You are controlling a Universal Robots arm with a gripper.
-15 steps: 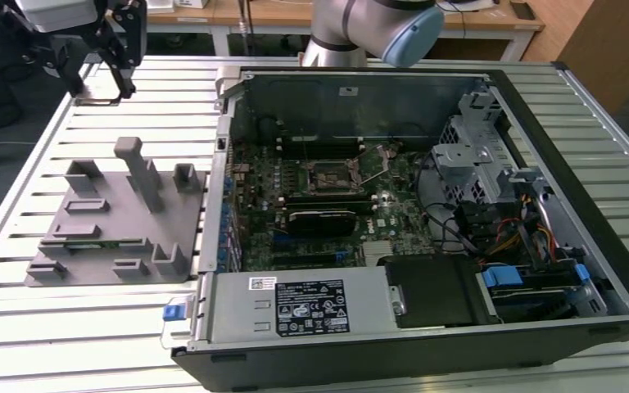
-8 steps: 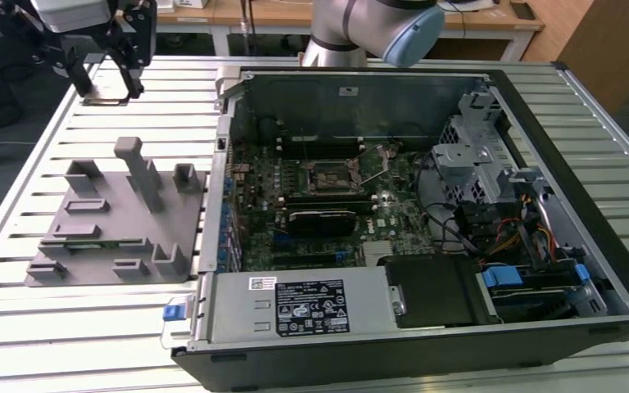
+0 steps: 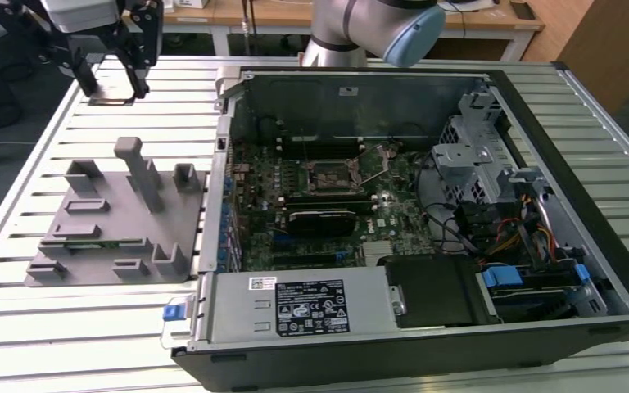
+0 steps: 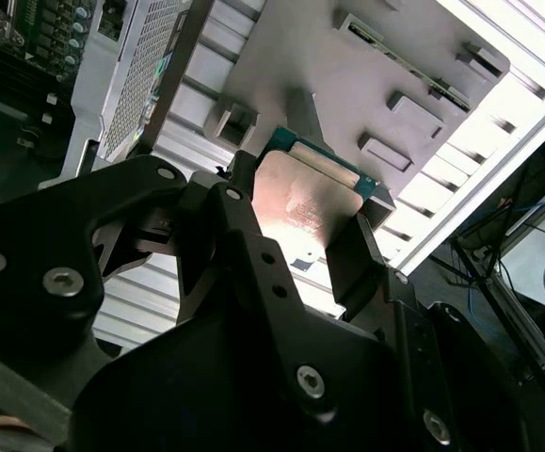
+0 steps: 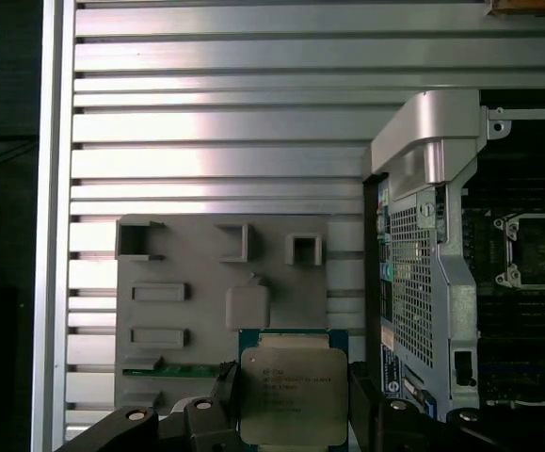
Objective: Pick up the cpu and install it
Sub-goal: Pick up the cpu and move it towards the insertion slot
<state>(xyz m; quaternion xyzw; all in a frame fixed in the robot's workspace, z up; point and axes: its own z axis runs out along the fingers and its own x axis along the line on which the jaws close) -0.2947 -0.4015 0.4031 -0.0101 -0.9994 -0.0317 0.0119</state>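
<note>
The cpu [image 5: 291, 395], a flat square chip with a silvery top and a green rim, sits between my two black fingers [image 5: 361, 400]. My gripper [image 3: 111, 82] is shut on the cpu [image 3: 110, 100] and holds it in the air above the slatted table, at the far end of the exterior view's left. The grey fixture [image 3: 118, 221] lies below and nearer the front. In the second wrist view the cpu [image 4: 300, 198] shows from its underside, flat in my gripper [image 4: 300, 226]. The black socket frame [image 3: 329, 176] lies open on the motherboard inside the computer case.
The open computer case [image 3: 576, 106] takes up the exterior view's right, with its power supply [image 3: 298, 303] at the front and a drive cage [image 3: 473, 155]. The fixture [image 5: 216, 301] has several upright posts. The case's metal wall [image 5: 423, 235] stands beside the fixture.
</note>
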